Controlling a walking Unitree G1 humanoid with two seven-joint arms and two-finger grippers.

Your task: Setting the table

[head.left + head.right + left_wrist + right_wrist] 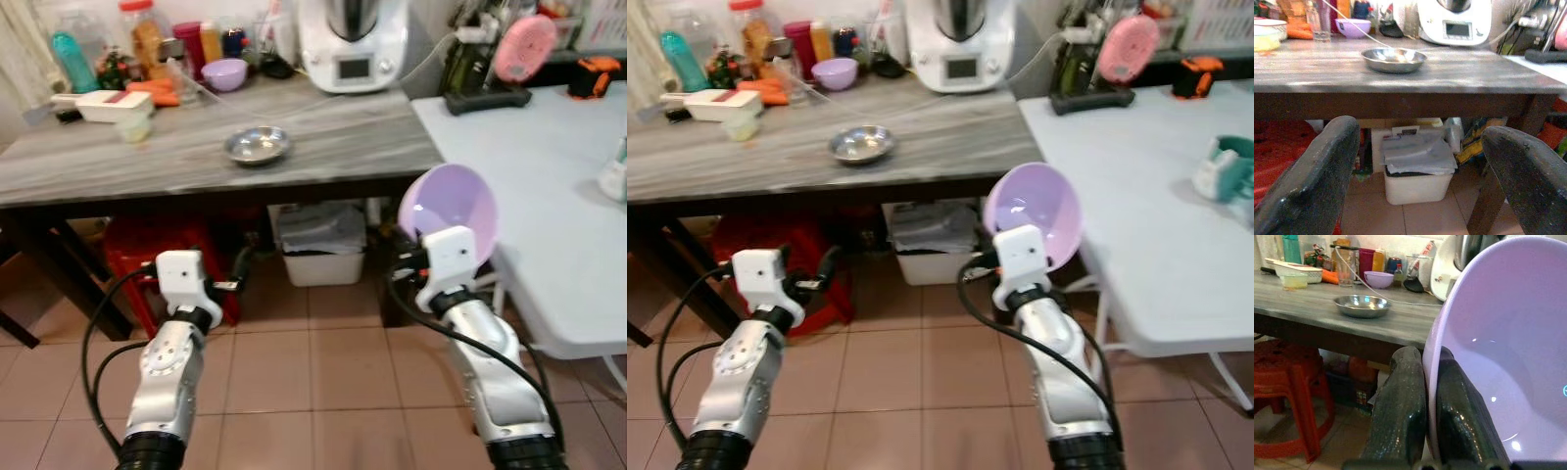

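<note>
While the right tool (1422, 401) pinches only the rim of the lilac bowl (448, 210), held on edge near the white desk (549, 196), a bump against that desk could twist it loose. Leftward, the left tool (1415, 181) gapes wide, empty. Farther off, the grey desk (176, 147) carries a steel dish (257, 144); clutter behind is blurred.

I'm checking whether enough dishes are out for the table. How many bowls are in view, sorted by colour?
Lilac bowls: 2, one held in the right gripper by its rim, one among the bottles at the back of the wooden table.
Steel bowls: 1, near the table's front edge.
Total: 3.
</note>
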